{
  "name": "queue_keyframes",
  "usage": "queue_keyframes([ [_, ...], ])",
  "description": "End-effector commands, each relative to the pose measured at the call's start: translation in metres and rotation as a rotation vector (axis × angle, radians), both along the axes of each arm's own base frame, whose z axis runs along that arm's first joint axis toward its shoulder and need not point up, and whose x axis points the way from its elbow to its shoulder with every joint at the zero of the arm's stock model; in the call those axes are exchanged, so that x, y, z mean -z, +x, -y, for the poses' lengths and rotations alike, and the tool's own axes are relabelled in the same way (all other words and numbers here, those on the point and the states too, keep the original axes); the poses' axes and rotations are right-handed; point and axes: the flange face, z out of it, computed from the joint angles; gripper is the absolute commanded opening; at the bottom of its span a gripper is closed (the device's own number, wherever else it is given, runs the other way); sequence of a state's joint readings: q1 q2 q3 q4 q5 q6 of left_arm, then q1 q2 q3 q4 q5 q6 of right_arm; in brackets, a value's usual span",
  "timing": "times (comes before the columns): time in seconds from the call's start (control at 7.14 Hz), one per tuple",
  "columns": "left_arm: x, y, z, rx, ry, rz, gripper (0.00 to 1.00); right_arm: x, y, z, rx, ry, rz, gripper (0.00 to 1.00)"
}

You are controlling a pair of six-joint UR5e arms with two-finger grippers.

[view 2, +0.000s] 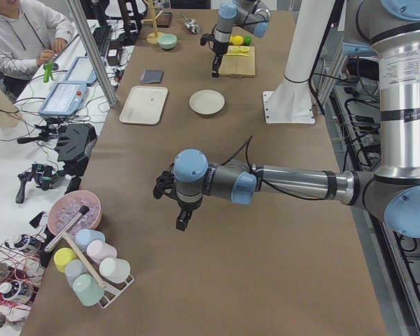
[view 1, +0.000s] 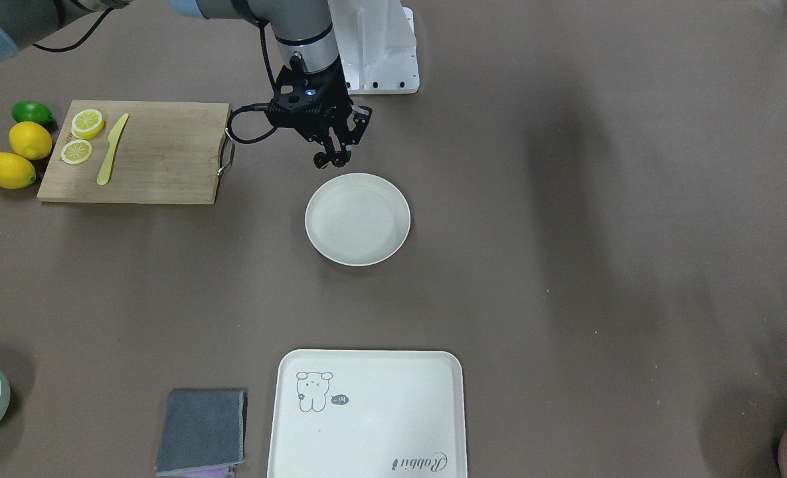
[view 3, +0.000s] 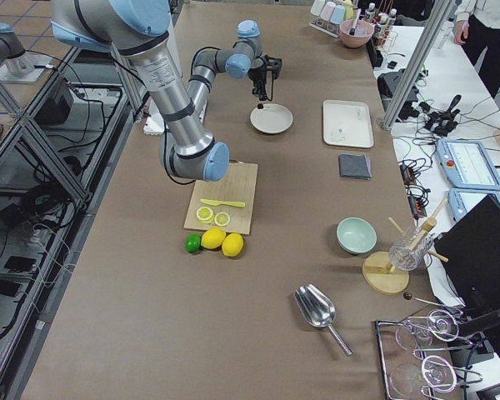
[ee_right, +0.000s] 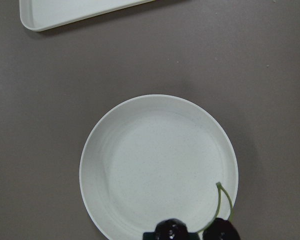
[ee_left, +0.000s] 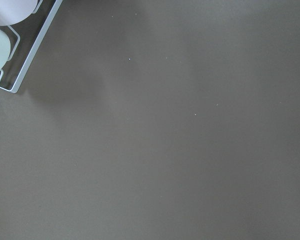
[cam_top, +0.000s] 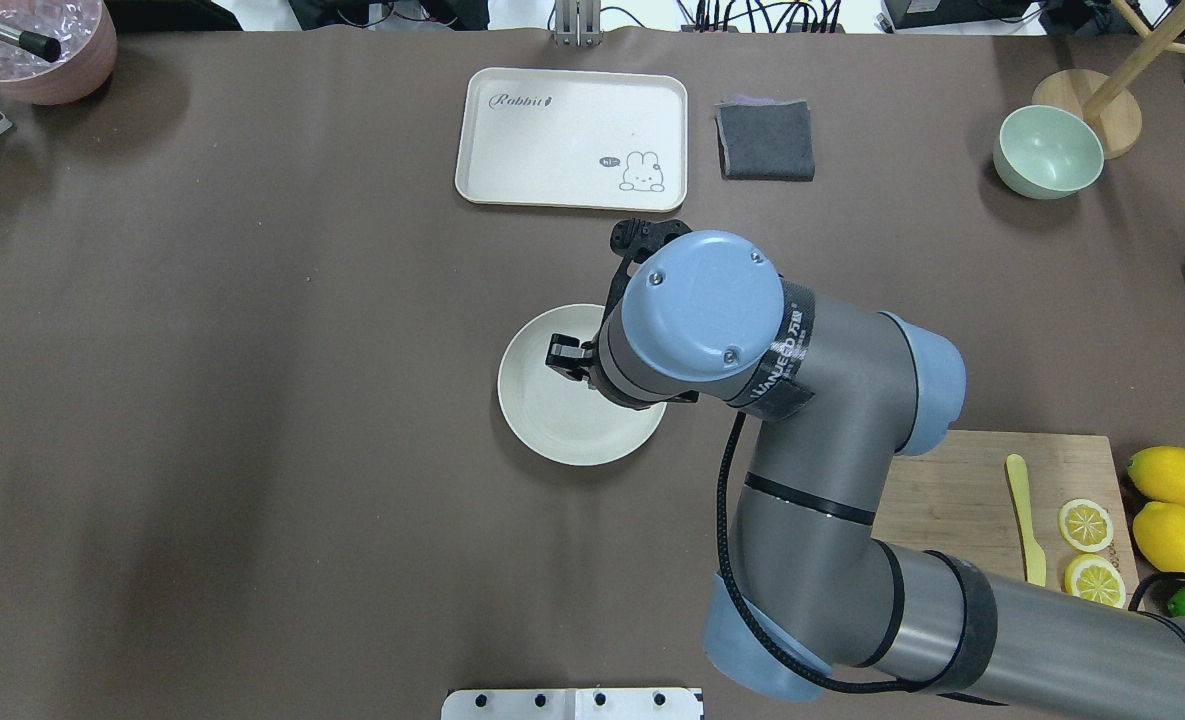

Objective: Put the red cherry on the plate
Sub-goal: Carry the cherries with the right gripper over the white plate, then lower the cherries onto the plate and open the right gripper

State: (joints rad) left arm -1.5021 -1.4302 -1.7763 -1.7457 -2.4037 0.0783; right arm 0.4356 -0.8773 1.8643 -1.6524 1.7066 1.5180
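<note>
Red cherry [view 1: 331,159] hangs pinched in the right hand [view 1: 335,151], whose fingers are closed on it, above the robot-side rim of the plate [view 1: 357,222]. In the wrist view the pair lies 9-to-3 at the plate's 6 o'clock, with the plate's centre toward 12. Well apart over the bench, the left hand [view 2: 183,221] is fully open.
</note>
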Motion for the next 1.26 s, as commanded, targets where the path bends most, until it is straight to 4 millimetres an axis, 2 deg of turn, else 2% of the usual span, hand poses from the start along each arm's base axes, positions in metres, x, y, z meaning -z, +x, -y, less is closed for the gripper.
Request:
queue_keyframes([
  [0.0,-0.001,0.0,-0.002,-0.001,0.001,0.0,0.98,-0.018,-0.032,-0.021,-0.053,0.016,-0.046,0.0],
  [0.14,-0.002,-0.001,-0.003,0.001,0.007,0.0,0.98,-0.021,-0.04,-0.026,-0.077,0.017,-0.055,0.0],
  [0.28,-0.002,-0.001,-0.003,0.001,0.007,-0.002,0.98,-0.021,-0.042,-0.027,-0.076,0.019,-0.058,0.08],
  [0.42,-0.002,-0.001,-0.004,0.001,0.007,-0.002,0.98,-0.021,-0.041,-0.028,-0.076,0.019,-0.056,0.99],
  [0.84,-0.002,-0.001,-0.004,0.001,0.007,-0.002,0.98,-0.019,-0.041,-0.027,-0.076,0.022,-0.054,1.0],
  [0.98,0.0,-0.001,-0.004,0.002,0.009,-0.002,0.98,-0.02,-0.035,-0.02,-0.082,0.028,-0.058,1.0],
  [1.12,0.002,-0.001,-0.004,0.003,0.012,-0.003,0.98,-0.032,-0.013,0.001,-0.076,0.039,-0.086,1.0],
])
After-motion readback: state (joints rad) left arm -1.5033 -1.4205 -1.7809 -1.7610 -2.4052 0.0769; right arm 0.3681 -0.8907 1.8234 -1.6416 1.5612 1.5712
